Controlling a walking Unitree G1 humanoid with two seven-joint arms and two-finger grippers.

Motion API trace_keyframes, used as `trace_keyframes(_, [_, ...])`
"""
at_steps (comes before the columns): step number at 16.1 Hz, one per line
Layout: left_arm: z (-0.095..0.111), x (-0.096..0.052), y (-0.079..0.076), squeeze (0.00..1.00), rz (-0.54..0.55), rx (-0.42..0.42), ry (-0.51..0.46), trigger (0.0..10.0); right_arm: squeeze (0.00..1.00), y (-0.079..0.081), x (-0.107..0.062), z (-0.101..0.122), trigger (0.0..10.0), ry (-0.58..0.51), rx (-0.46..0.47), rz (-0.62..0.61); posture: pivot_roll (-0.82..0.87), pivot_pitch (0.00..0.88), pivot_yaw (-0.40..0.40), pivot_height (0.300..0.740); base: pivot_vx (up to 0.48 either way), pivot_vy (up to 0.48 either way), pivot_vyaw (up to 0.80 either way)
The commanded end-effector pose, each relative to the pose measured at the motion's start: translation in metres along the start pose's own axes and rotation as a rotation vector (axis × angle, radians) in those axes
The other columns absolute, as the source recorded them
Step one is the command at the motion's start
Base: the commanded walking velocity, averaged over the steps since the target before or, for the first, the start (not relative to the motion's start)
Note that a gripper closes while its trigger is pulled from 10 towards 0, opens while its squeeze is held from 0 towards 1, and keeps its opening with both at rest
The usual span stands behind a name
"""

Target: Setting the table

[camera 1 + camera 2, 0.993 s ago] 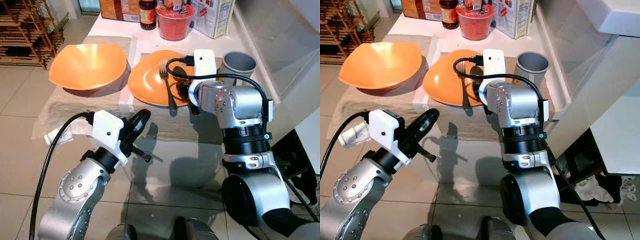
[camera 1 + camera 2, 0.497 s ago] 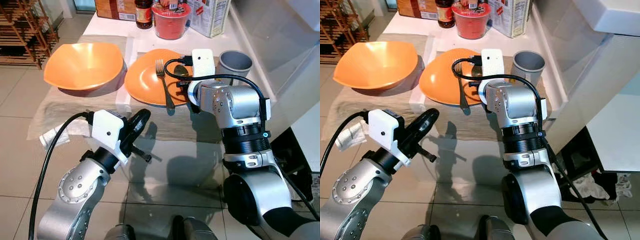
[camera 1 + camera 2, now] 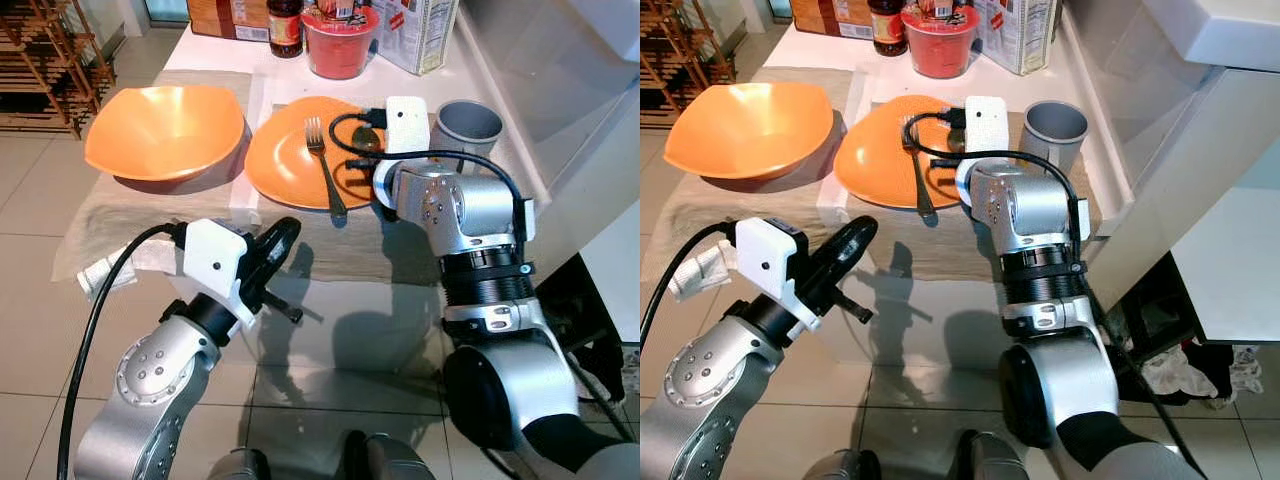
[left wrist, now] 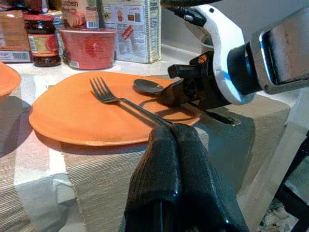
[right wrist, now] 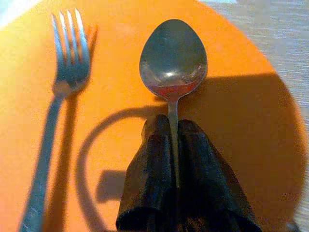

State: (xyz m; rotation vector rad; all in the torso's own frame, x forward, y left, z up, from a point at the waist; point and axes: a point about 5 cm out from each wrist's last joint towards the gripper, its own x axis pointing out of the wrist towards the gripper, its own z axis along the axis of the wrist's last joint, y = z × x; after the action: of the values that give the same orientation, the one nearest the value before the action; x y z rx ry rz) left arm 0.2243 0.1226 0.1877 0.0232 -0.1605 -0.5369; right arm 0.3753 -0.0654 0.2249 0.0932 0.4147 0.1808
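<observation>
Over plate, your right gripper clamped tight on spoon; fork already down. Left gripper closed, empty. Spoon placement left, I'd guess.

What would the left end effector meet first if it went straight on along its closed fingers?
Probably the right gripper, holding the spoon over the orange plate. The left end effector points about level over the beige runner. It is high enough to pass over the plate's rim.
</observation>
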Motion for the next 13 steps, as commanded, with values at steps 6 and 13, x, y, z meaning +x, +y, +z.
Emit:
trace_keyframes(6, [0.004,0.001,0.003,0.00,0.011,0.000,-0.027,0.0,0.00,0.000,-0.002,0.015,0.0,-0.113,0.094,0.034,-0.07,0.154,-0.027,0.740,0.000,0.000,0.00])
trace_keyframes(13, [0.007,-0.006,0.045,0.00,0.353,-0.091,-0.145,10.0,0.00,0.030,-0.078,0.042,10.0,-0.685,0.344,0.740,-0.08,0.146,-0.016,0.740,0.000,0.000,0.00])
